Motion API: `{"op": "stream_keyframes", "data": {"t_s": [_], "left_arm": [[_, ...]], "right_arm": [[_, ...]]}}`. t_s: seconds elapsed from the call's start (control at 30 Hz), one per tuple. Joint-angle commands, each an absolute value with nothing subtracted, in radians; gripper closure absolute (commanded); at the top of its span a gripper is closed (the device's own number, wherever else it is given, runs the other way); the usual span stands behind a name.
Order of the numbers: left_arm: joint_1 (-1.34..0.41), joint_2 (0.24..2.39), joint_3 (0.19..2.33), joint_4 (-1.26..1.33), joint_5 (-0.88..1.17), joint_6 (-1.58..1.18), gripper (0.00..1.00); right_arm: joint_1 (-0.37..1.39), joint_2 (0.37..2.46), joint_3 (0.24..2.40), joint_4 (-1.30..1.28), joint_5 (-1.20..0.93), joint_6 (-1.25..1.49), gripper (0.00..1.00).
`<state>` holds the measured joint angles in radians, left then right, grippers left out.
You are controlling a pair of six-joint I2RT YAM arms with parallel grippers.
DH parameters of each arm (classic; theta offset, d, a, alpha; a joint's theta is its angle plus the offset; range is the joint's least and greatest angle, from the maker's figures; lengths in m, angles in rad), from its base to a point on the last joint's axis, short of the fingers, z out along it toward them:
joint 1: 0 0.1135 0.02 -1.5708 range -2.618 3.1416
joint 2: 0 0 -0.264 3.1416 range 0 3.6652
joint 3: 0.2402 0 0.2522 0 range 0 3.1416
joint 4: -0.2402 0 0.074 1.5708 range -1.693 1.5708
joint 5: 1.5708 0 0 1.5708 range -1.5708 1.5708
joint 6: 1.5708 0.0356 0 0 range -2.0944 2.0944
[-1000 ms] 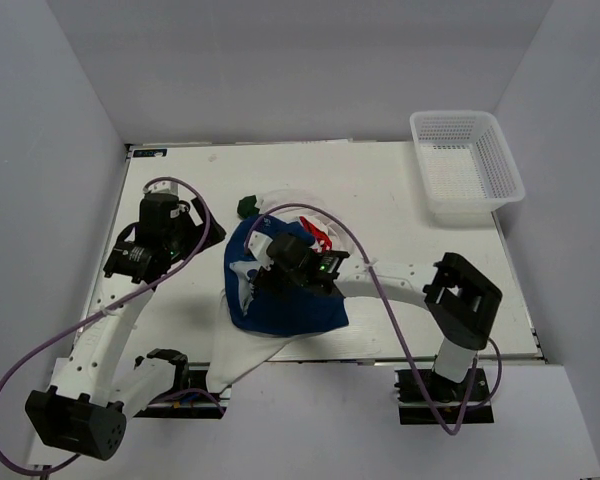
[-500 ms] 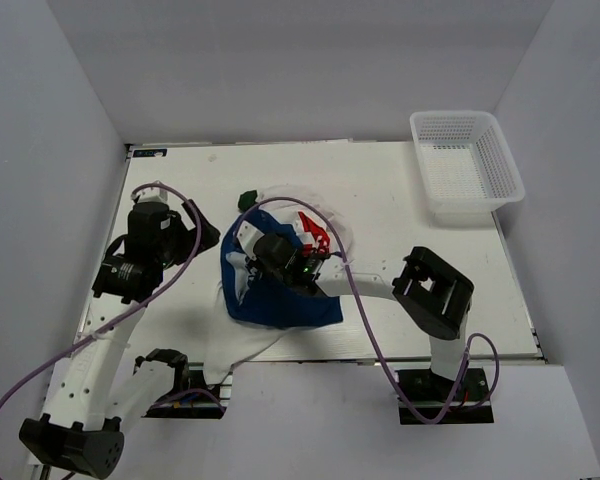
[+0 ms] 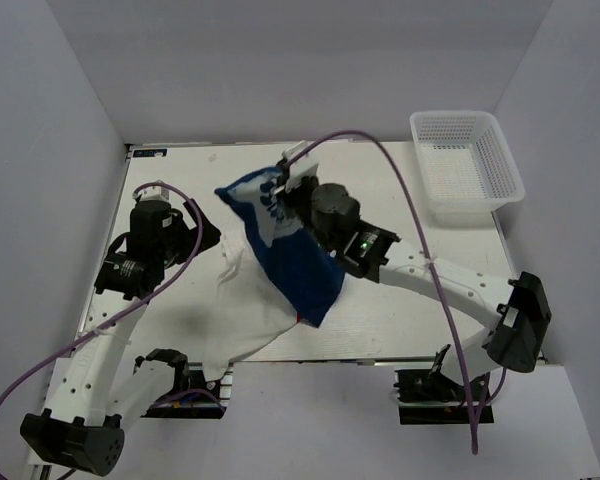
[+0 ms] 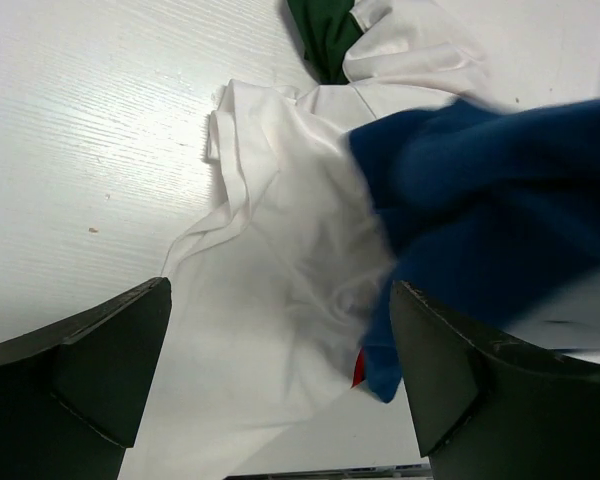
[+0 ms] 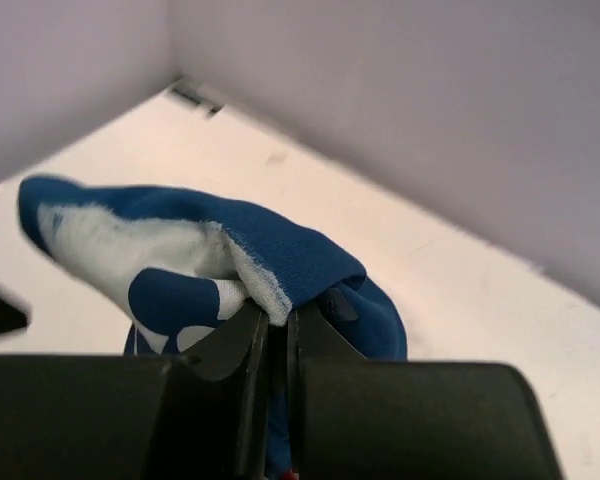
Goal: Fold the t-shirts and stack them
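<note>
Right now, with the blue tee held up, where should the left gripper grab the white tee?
Pinch the white tee at its bunched corner out on the table, coming from above. That edge lies exposed, while the blue tee held by the right gripper overhangs the other side.

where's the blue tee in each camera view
top external: centre, blue tee hanging from the right pincer.
left wrist: right side, overlapping the white tee.
right wrist: centre, pinched in that pincer.
shared landmark: the white table, visible in all three.
</note>
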<state>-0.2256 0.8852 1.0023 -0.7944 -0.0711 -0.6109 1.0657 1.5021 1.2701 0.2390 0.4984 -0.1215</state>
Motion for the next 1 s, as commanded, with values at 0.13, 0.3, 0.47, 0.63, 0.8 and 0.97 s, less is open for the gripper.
{"op": "stream_keyframes", "data": {"t_s": [0.13,0.3,0.47,0.63,0.8,0.97], "left_arm": [[-0.222,0.887,0.996,-0.792,-0.075,-0.617,0.00],[-0.222,0.906,1.015,-0.782,-0.075,-0.617,0.00],[-0.222,0.945,1.035,-0.782,-0.075,-0.617,0.00],[-0.213,0.965,1.035,-0.782,-0.075,-0.617,0.00],[-0.213,0.974,1.035,-0.772,-0.075,-0.617,0.00],[-0.213,0.983,1.035,-0.772,-0.075,-0.617,0.00]], "right_arm": [[0.889,1.448,1.476,0.325,0.689,-0.236,1.00],[0.740,1.498,1.662,0.243,0.671,-0.261,1.00],[0.559,1.600,1.925,0.147,0.618,-0.276,1.00],[0.450,1.722,2.158,0.025,0.537,-0.246,1.00],[0.401,1.770,2.204,0.029,0.504,-0.293,1.00],[0.318,1.845,2.255,0.151,0.592,-0.402,1.00]]}}
